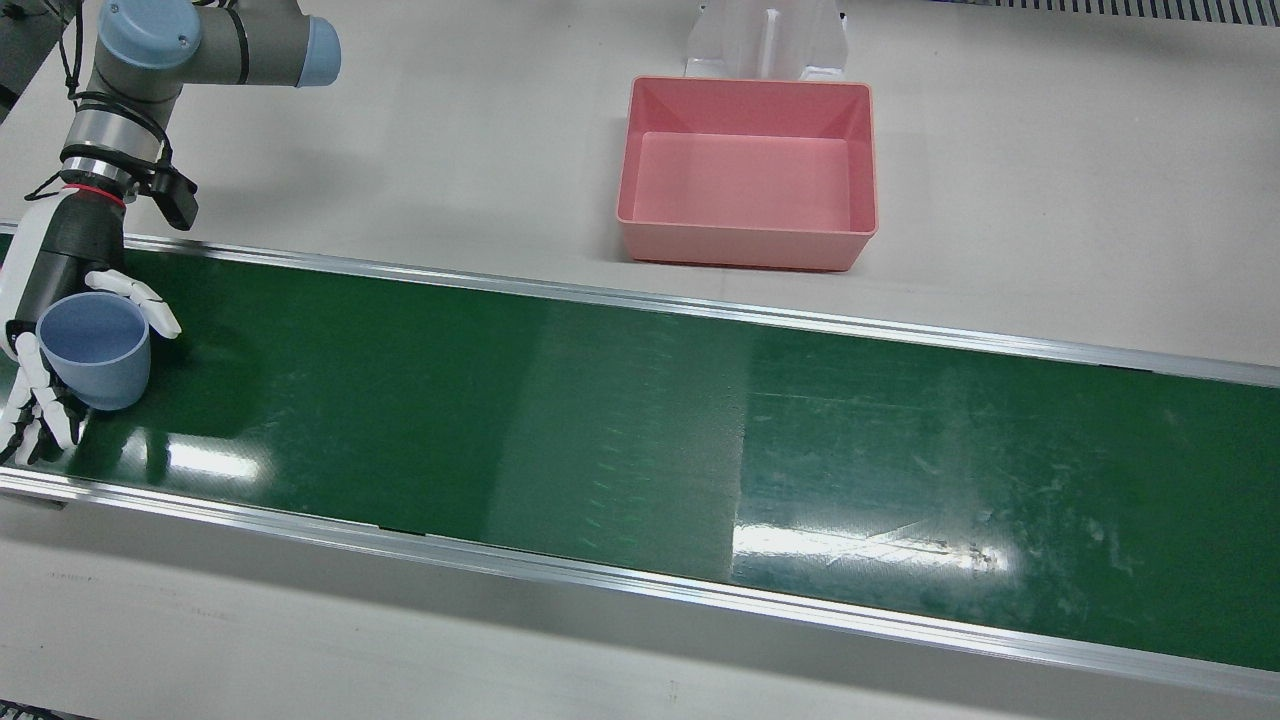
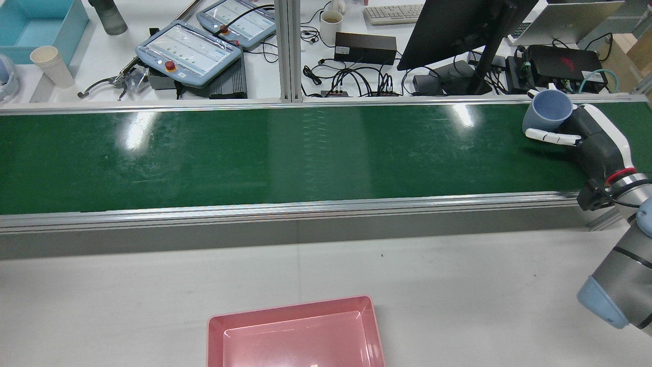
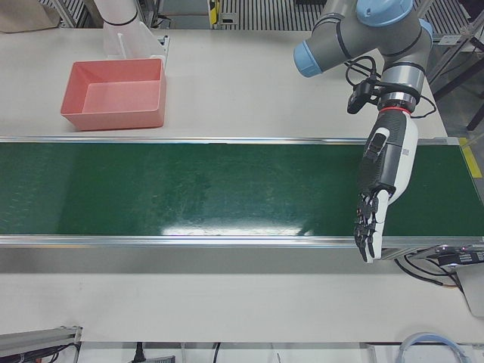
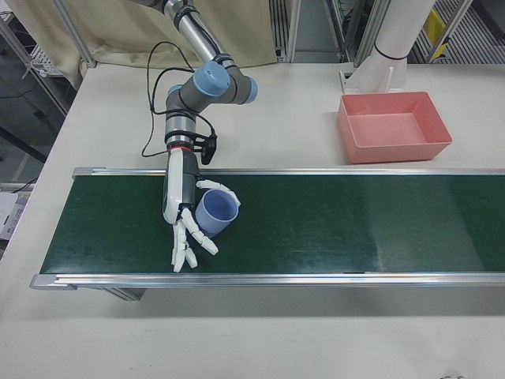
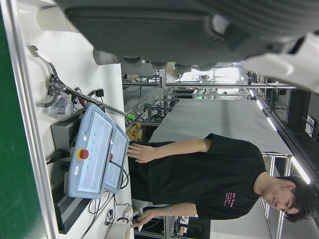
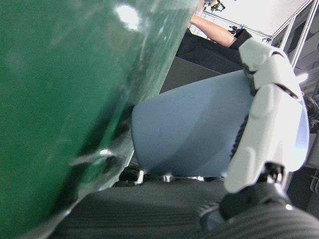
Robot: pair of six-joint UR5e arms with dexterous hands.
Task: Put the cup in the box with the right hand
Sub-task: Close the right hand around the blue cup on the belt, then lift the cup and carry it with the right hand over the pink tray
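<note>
A light blue cup point(image 1: 93, 350) sits in my right hand point(image 1: 55, 300) over the far left end of the green belt point(image 1: 640, 420) in the front view. The thumb lies along the cup's side, the palm presses its side, and the other fingers point(image 1: 38, 410) stretch out below it. The right-front view shows the same cup point(image 4: 217, 213) in the right hand point(image 4: 183, 201), and the rear view shows the cup point(image 2: 547, 114) tilted. The empty pink box point(image 1: 740, 245) stands on the white table beyond the belt. My left hand point(image 3: 380, 185) hangs open over the belt's other end, holding nothing.
Metal rails point(image 1: 640, 300) run along both sides of the belt. A white pedestal point(image 1: 765, 40) stands just behind the box. Beyond the belt, a desk holds teach pendants point(image 2: 188, 51), a monitor point(image 2: 458, 30) and cables. A person point(image 5: 209, 179) stands there.
</note>
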